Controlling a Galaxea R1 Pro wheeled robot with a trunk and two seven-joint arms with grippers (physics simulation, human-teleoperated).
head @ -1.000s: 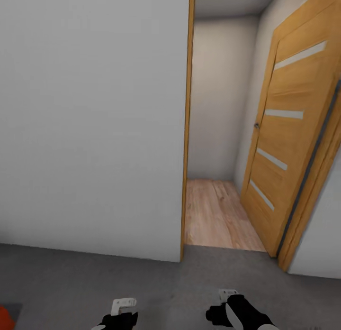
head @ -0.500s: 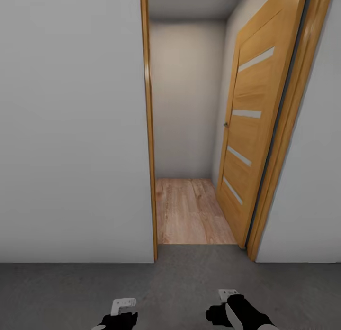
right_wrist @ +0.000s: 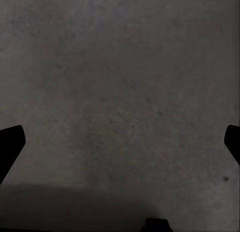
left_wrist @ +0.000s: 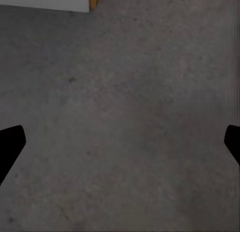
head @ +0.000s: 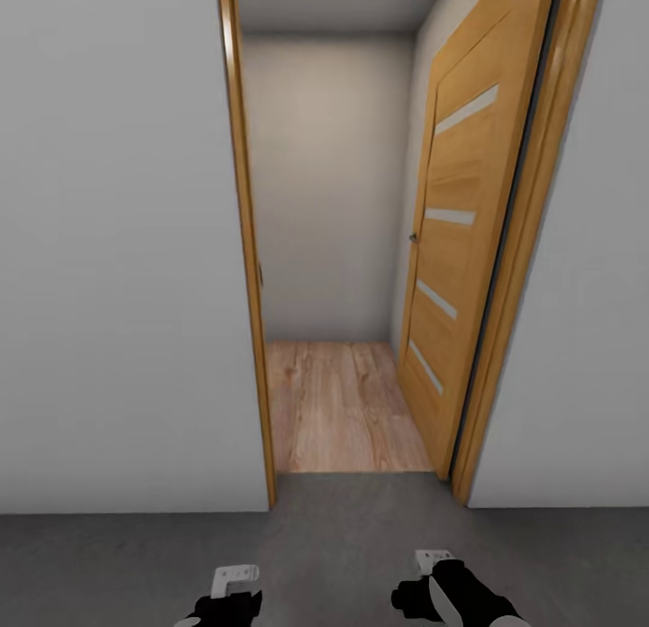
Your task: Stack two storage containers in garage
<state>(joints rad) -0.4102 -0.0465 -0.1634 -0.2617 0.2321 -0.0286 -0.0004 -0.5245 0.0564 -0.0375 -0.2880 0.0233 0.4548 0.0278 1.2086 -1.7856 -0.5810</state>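
Pale grey walls [head: 117, 249] take up the 9 o'clock and 3 o'clock sides of the head view, with a wood-framed doorway [head: 248, 276] between them at 12 o'clock. Beyond its threshold a short passage with a light wood-plank floor [head: 338, 406] ends at a plain wall. A wooden door [head: 446, 249] with pale glass strips stands swung open along the passage's right side, at about 1 o'clock.

The dark grey speckled concrete floor [head: 342, 537] spreads across the lower part of the head view, at 6 o'clock, and lies directly beneath both grippers.

The left gripper [left_wrist: 120, 142] hangs over this floor with its two dark fingertips [left_wrist: 10, 147] spread wide, nothing between them; a strip of wall base and the orange door frame show at 11 o'clock in its wrist view. The right gripper [right_wrist: 120, 142] is likewise spread and empty over bare concrete, a shadow along the 6 o'clock edge. In the head view both arms are cut off at 6 o'clock.
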